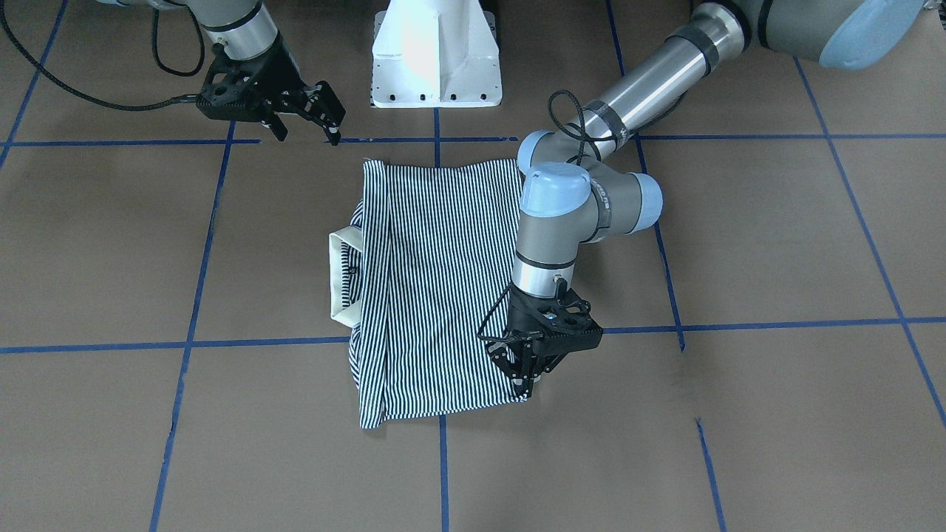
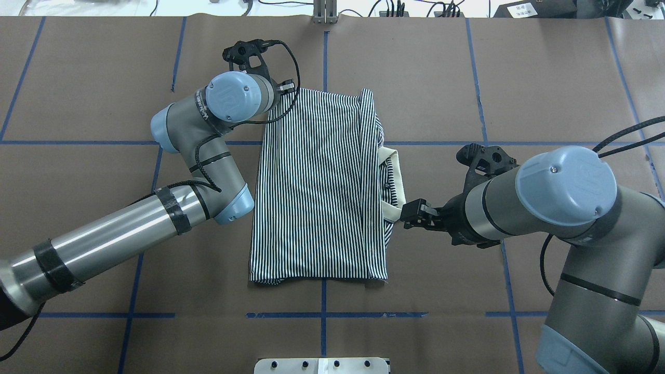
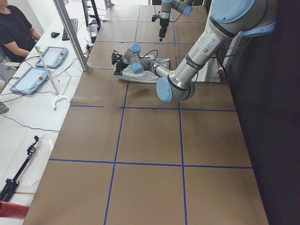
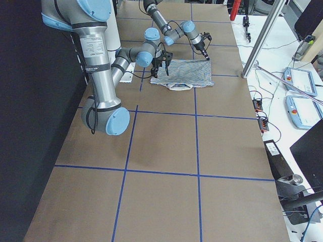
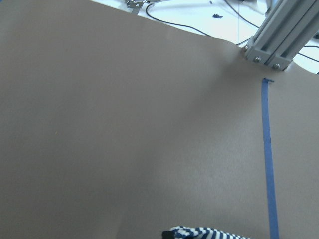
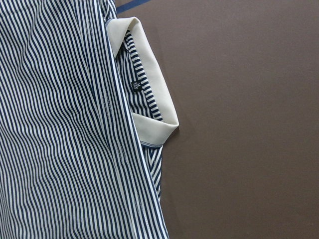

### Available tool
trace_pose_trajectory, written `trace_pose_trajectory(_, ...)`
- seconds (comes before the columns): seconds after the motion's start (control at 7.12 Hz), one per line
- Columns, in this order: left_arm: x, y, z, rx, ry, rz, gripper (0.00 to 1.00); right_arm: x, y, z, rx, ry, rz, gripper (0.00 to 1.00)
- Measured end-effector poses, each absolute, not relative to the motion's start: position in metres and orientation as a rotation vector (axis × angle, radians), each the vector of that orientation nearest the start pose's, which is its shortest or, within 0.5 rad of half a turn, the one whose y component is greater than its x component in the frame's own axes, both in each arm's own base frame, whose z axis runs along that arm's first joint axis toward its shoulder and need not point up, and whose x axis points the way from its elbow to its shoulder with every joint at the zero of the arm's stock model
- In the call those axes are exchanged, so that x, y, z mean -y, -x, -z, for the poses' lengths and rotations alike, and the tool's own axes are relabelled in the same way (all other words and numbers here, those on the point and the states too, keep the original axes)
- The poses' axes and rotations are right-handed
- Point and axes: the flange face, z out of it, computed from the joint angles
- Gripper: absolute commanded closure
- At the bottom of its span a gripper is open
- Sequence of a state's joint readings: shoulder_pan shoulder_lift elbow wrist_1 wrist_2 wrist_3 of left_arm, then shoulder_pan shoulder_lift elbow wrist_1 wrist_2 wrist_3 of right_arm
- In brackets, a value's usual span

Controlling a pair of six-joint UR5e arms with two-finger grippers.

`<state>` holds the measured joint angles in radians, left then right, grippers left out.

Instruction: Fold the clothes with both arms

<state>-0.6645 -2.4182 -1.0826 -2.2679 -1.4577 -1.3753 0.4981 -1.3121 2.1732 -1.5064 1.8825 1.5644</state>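
The clothes are one navy-and-white striped polo shirt (image 1: pixel 436 281) (image 2: pixel 317 187), folded into a tall rectangle mid-table. Its cream collar (image 1: pixel 341 273) (image 2: pixel 392 182) (image 6: pixel 154 119) sticks out on the robot's right side. My left gripper (image 1: pixel 526 383) points down at the shirt's far corner on the robot's left, shut on the fabric there. A scrap of stripes (image 5: pixel 199 233) shows at the bottom of the left wrist view. My right gripper (image 1: pixel 309 134) (image 2: pixel 410 214) hovers open above the table beside the collar, holding nothing.
The white pedestal (image 1: pixel 436 59) stands at the robot's edge of the table, behind the shirt. Blue tape lines (image 1: pixel 185 343) grid the brown tabletop. A side bench with tablets (image 3: pixel 33 77) and a seated person (image 3: pixel 16 28) lies beyond the far edge. An aluminium post (image 5: pixel 279 35) stands there.
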Motion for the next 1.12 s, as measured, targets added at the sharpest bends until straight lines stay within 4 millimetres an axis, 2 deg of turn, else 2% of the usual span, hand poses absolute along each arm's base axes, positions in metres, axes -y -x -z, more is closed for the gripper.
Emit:
trace_pose_trajectory(0.14, 0.625, -0.557, -0.275, -0.922, -0.550, 0.486, 0.00, 0.331, 0.392, -0.256, 0.957, 0.049, -0.311, 0.00)
trace_pose_trajectory(0.42, 0.637, -0.548, -0.278, -0.910, -0.569, 0.484, 0.00, 0.334, 0.396, -0.257, 0.951, 0.034, -0.318, 0.00)
trace_pose_trajectory(0.7, 0.661, -0.512, -0.264, -0.946, -0.549, 0.488, 0.00, 0.342, 0.408, -0.255, 0.942, 0.015, -0.329, 0.00)
trace_pose_trajectory(0.84, 0.663, -0.492, -0.258, -0.988, -0.485, 0.459, 0.00, 0.347, 0.417, -0.254, 0.934, 0.008, -0.333, 0.00)
trace_pose_trajectory(0.98, 0.649, -0.472, -0.258, -1.010, -0.416, 0.426, 0.00, 0.353, 0.429, -0.257, 0.915, 0.003, -0.338, 0.00)
trace_pose_trajectory(1.12, 0.625, -0.450, -0.257, -1.006, -0.374, 0.410, 0.00, 0.358, 0.441, -0.261, 0.889, -0.007, -0.338, 0.00)
